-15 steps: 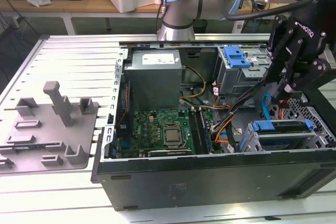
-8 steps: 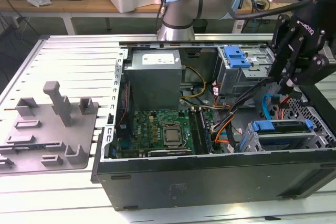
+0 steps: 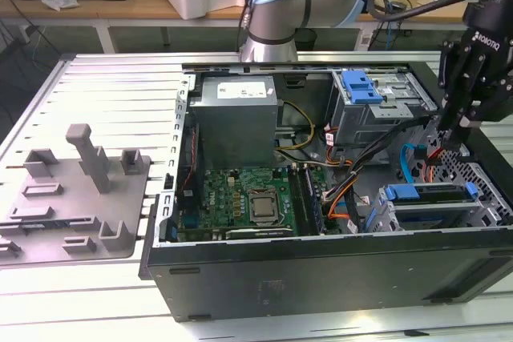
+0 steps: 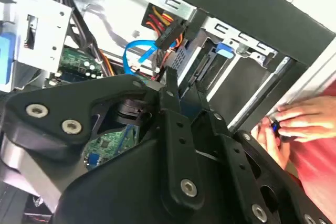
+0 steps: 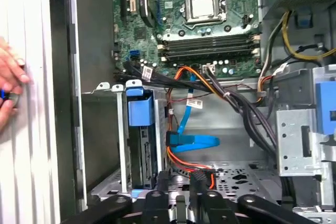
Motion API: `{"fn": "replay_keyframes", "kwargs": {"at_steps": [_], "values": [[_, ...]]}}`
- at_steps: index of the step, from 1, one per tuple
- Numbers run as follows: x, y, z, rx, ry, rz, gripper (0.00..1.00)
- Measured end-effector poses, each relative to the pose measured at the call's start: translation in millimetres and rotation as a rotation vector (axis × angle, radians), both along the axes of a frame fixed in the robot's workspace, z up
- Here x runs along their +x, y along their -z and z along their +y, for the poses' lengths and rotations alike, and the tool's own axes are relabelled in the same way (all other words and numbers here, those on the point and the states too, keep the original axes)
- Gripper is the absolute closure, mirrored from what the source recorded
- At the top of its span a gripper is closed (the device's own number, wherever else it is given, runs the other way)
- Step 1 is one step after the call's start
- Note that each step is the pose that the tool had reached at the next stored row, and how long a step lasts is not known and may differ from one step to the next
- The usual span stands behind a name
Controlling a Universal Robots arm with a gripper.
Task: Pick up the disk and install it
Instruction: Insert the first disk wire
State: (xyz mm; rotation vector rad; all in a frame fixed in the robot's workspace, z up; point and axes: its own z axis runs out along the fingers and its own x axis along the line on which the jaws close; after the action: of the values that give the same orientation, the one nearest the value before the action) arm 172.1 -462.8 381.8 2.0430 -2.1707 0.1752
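Gripper: the black two-finger gripper [image 3: 453, 143] hangs inside the open computer case [image 3: 321, 278], at the end toward the exterior view's right. It is seen in both wrist views [image 5: 180, 182] [image 4: 185, 85].
Gripper state: the fingers stand a narrow gap apart; the perforated metal floor shows between them and they hold nothing.
Disk: the disk [image 3: 429, 194] in its bright blue carrier sits in a slot of the lower drive cage. In the first wrist view it stands on edge [image 5: 140, 129], with the blue tab at the cage's mouth.
Disk to gripper: near but apart. The disk lies below the fingertips and a little toward the exterior view's left, between the gripper and the case wall.
Cables: a blue flat cable [image 5: 191, 140] and orange wires lie just beyond the fingertips.
Hand: a person's hand [image 4: 299, 124] rests at the outer side of the case, pinching something small and blue.
Elsewhere in the case: motherboard [image 3: 240, 202] and grey power supply [image 3: 236, 114].
Outside the case: a grey moulded fixture [image 3: 72, 198] lies on the slatted table, toward the exterior view's left.
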Motion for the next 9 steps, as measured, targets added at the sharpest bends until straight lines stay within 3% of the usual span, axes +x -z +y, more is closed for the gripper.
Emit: {"fn": "replay_keyframes", "kwargs": {"at_steps": [1,6,9], "values": [[5.2,3.0,4.3,-0.0387,0.004,0.0023,0.71],[5.9,4.9,7.3,-0.0407,0.024,0.0028,0.71],[6.0,5.3,17.3,-0.0426,0.024,0.0028,0.71]]}}
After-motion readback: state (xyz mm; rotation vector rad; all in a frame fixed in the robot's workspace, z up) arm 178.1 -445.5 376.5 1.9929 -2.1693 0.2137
